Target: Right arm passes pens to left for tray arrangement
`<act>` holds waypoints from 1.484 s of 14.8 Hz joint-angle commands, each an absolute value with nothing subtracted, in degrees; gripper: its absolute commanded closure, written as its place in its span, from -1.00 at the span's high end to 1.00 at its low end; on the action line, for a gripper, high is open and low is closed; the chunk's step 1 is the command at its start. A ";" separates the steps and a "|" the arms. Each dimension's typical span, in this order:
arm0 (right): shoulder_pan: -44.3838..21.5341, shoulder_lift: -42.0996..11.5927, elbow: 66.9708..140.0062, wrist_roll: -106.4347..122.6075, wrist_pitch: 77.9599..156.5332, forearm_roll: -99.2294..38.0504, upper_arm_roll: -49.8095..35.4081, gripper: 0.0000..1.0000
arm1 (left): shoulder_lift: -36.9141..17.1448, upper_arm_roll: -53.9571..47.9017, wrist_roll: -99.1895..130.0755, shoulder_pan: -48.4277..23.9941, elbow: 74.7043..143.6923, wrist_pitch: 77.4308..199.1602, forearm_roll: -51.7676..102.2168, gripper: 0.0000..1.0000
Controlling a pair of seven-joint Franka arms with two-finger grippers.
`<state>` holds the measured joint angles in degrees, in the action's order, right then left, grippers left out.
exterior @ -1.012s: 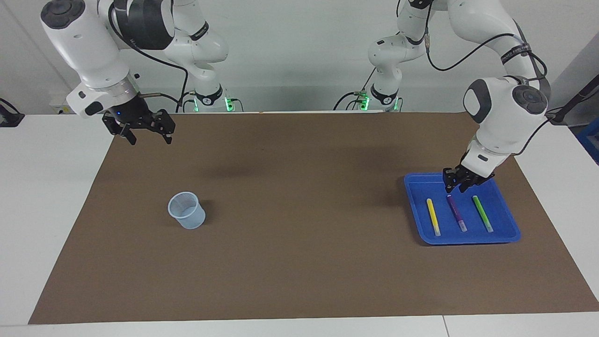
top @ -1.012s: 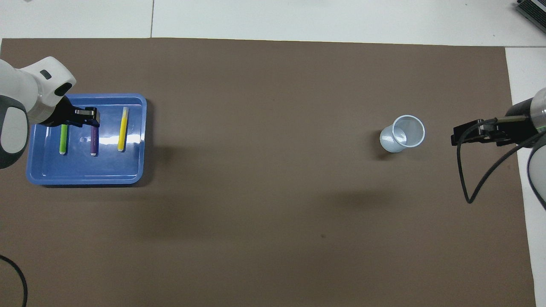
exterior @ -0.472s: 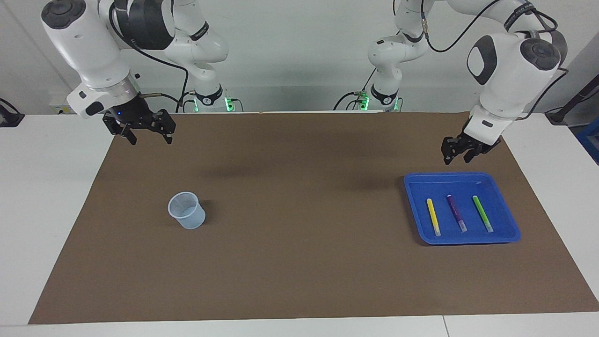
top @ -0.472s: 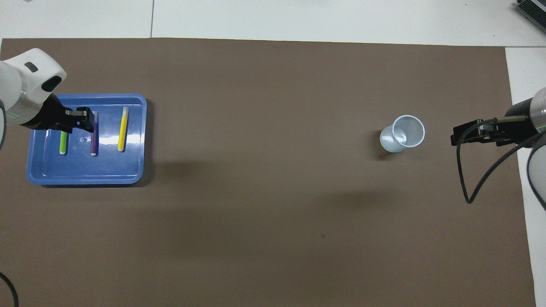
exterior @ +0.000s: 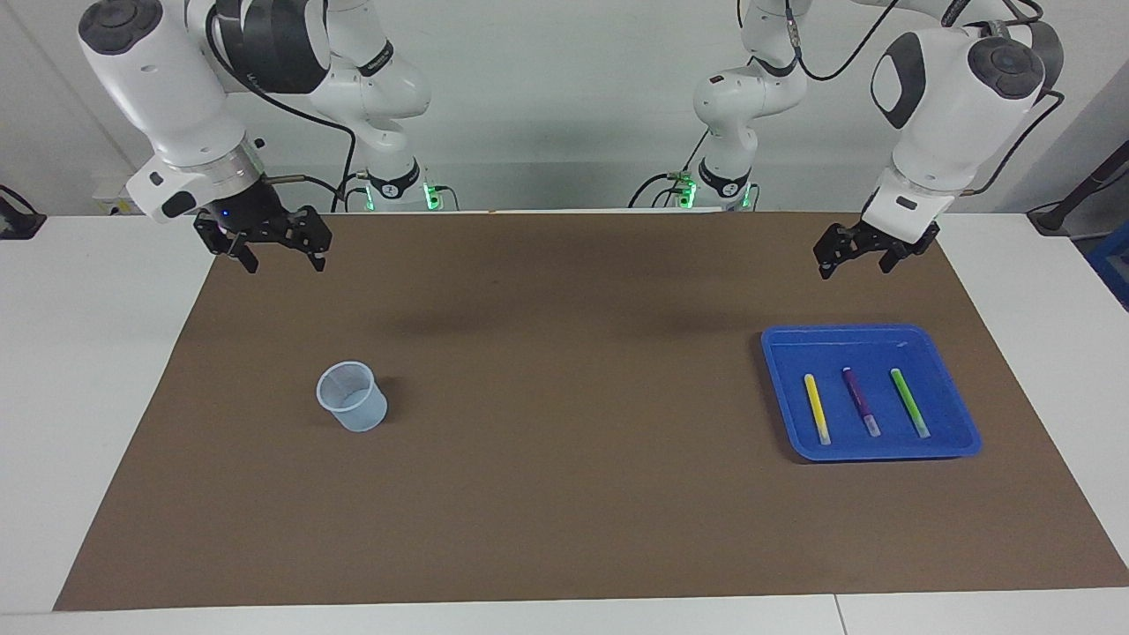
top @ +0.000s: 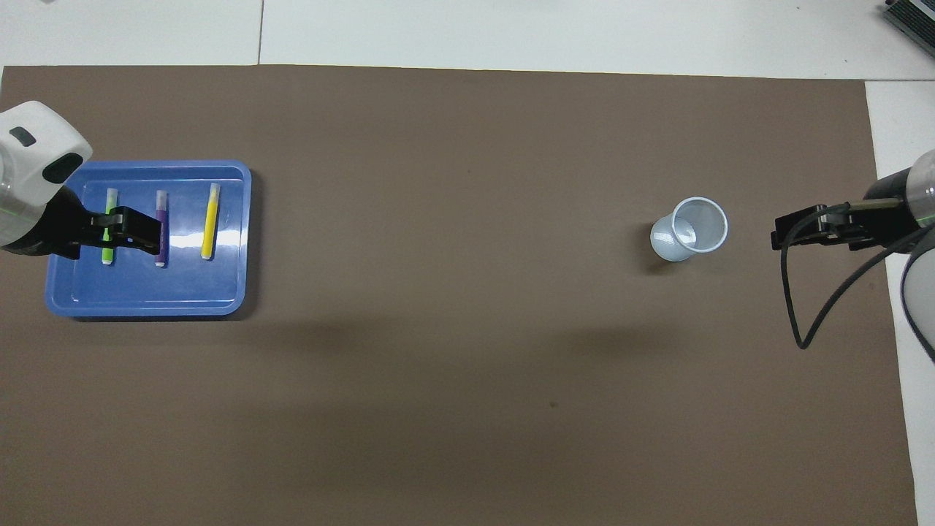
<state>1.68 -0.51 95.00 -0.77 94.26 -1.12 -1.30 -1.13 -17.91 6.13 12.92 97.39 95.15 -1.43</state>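
Since a second ago the left tool (exterior: 856,254) has risen from just above the purple pen inside the tray to hang in the air, still over the tray; its fingers have spread apart and hold nothing. The right tool (exterior: 277,257) has not shifted: it waits, raised over the mat's side at the right arm's end of the desk (exterior: 79,370), fingers spread wide and empty.

The shallow bright-blue plastic tray with rounded corners (exterior: 957,445) sits on the mat toward the left arm's end. In it lie three slim marker pens side by side, apart from one another, whitish ends pointing away from the robots: the yellow pen (exterior: 816,407) nearest the desk's middle, the purple pen (exterior: 859,401) between, the green pen (exterior: 908,402) toward the desk's end.

A small translucent pale-blue plastic cup (exterior: 353,396) stands upright on the mat toward the right arm's end, well apart from the tray.
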 commanded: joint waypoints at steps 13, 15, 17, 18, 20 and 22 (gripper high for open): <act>2.11 0.70 96.33 0.35 94.13 -0.97 -1.58 1.00 | -0.18 -10.20 10.81 4.13 95.00 95.88 0.09 1.00; 2.11 0.79 96.33 0.35 93.43 -0.97 -1.58 1.00 | -0.35 -10.11 10.81 3.78 95.27 96.85 0.09 1.00; 2.28 0.79 96.42 0.35 93.43 -0.97 -1.58 1.00 | -0.79 -10.11 10.81 3.69 95.27 98.96 0.26 1.00; 2.37 0.79 96.42 0.35 93.51 -0.97 -1.58 1.00 | -0.79 -10.11 10.90 3.60 95.19 98.96 0.26 1.00; 2.46 0.79 96.42 0.35 93.43 -0.97 -1.58 1.00 | -0.88 -9.06 10.99 2.29 95.01 98.61 0.26 1.00; 2.55 0.88 96.50 0.35 93.43 -1.05 -1.58 1.00 | -0.79 -7.21 10.99 0.45 95.10 98.09 0.26 1.00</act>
